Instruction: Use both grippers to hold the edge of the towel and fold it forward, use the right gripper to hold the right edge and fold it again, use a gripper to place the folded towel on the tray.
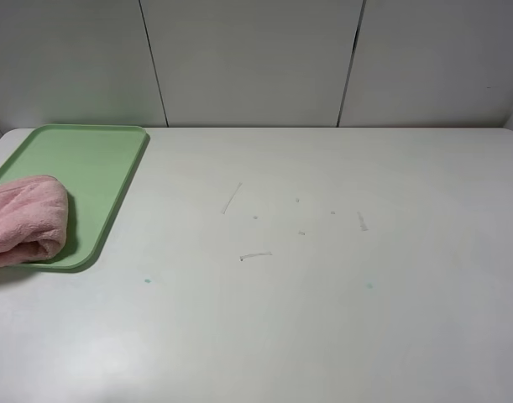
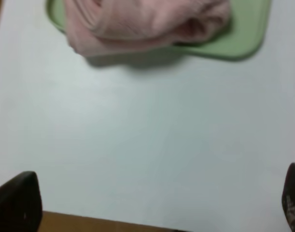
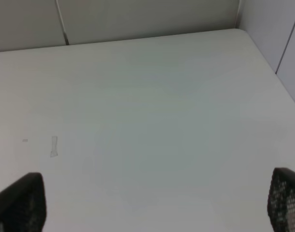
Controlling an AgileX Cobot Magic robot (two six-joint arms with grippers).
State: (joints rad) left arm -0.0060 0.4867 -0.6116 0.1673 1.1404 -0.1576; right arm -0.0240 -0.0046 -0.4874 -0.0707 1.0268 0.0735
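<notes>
Folded towel [image 1: 23, 220] lay bunched on the tray [image 1: 88, 159], overhanging its near edge. Left gripper [image 2: 152, 203] and right gripper [image 3: 152, 203] jaws wide, empty, above the white surface [image 1: 323, 277].

Lighting uneven, diffuse, bright; some glare at near left. Left wrist view soft, blurred throughout. Towel [image 2: 137, 24] casts soft shadow onto table [image 2: 147, 135]. Right wrist view dimmer; fingertips [image 3: 19, 203] out of focus.
</notes>
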